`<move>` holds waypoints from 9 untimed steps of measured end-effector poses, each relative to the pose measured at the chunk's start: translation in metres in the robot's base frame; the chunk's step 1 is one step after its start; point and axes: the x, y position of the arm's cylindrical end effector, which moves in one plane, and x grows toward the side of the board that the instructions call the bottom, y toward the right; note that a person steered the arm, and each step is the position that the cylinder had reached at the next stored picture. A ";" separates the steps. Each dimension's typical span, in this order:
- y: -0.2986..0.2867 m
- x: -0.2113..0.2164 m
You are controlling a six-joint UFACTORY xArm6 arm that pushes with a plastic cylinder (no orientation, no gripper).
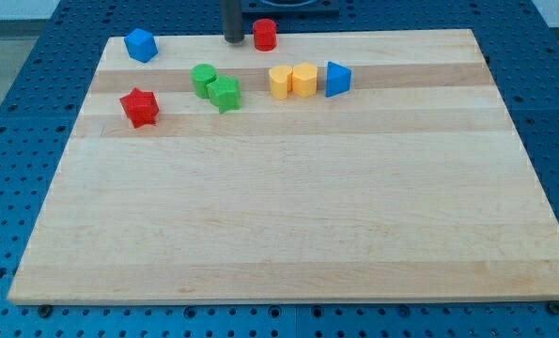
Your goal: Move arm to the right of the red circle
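Note:
The red circle [265,35] is a short red cylinder standing at the top edge of the wooden board [288,225], near the middle. My dark rod comes down from the view's top, and my tip [234,40] rests on the board just to the left of the red circle, a small gap apart from it.
A blue cube [141,44] sits at the top left. A red star [140,107] lies lower left. A green circle [203,80] and a green star [225,93] touch. Two yellow blocks [280,82] [303,80] and a blue triangle [337,79] form a row.

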 end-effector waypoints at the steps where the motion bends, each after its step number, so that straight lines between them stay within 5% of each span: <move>1: 0.015 0.002; 4: 0.049 0.013; 6: 0.098 0.059; 7: 0.151 0.027; 9: 0.141 0.011</move>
